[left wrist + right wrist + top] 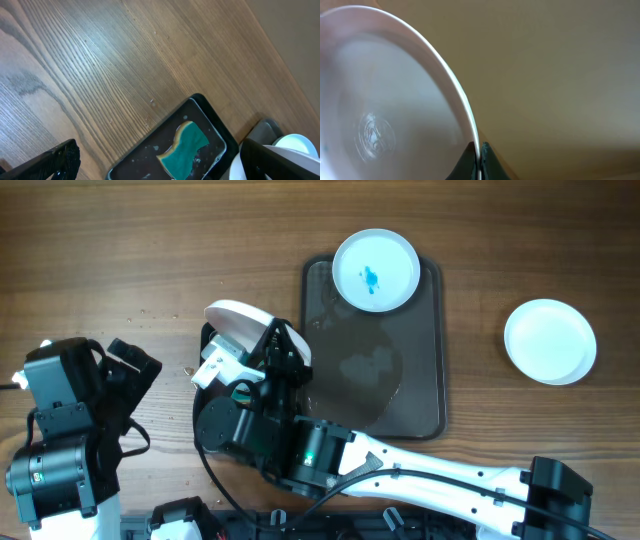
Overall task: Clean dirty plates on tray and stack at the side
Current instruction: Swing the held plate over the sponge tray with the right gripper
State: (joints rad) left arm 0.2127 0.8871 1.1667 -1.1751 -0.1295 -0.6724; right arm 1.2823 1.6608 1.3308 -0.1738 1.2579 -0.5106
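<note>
On the far end of the dark tray [420, 395] lies a white plate [375, 270] with a blue smear at its centre. Another clean white plate [550, 340] lies on the table to the right of the tray. My right gripper [262, 340] is shut on the rim of a third plate [238, 323], holding it tilted on edge left of the tray. The right wrist view shows this plate [380, 100] pinched in the right gripper [479, 161]. My left gripper [135, 360] stands open and empty at the left, apart from the held plate.
In the left wrist view a small black tray [145, 157] holding a teal sponge [185, 147] lies between the open left fingers [55, 162]. The held plate's edge [300, 145] shows at the lower right. Bare wooden table lies beyond.
</note>
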